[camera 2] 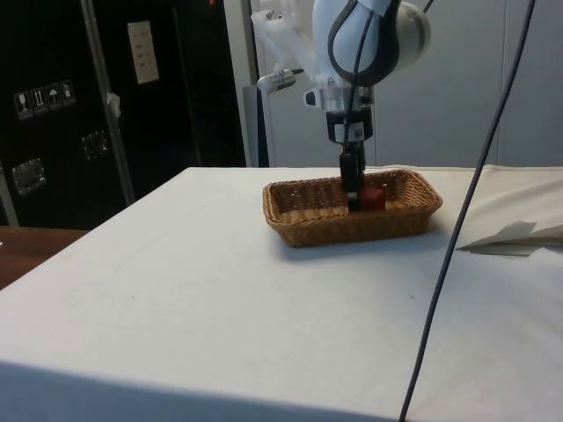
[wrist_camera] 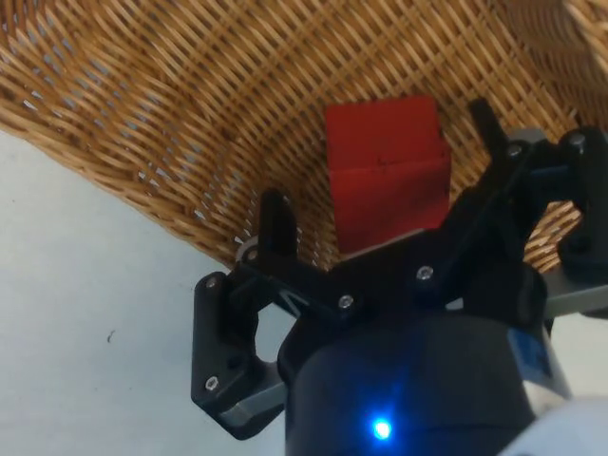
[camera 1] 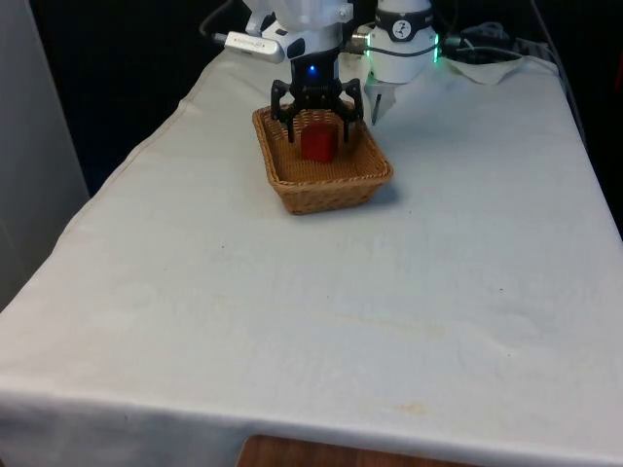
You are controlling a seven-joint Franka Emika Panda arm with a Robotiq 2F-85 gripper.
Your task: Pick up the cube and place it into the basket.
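Basket [camera 1: 326, 185]: woven wicker, rectangular, shallow, standing on the table [camera 1: 321, 321] toward its far end, nearer the front view's left than the right. Rim [camera 2: 352, 221] intact all round in the side view.

Contents: one red cube [camera 1: 318, 142], resting on the basket floor in the far half, close to the middle. In the wrist view the cube [wrist_camera: 385, 171] sits on the weave with one edge turned toward the camera.

Gripper [camera 1: 316, 121]: black, pointing down into the basket, directly over the cube. Fingers [wrist_camera: 275, 220] apart, one on each side of the cube with a visible gap to each face; not clamped on it. In the side view the gripper [camera 2: 353, 195] reaches below rim height, cube [camera 2: 373, 199] just beside it.

Open room: white cloth bare across the near half of the table and to the front view's right of the basket. Table's left edge in the front view lies near the basket; a rumpled fold of cloth [camera 2: 515, 236] lies apart from it in the side view.
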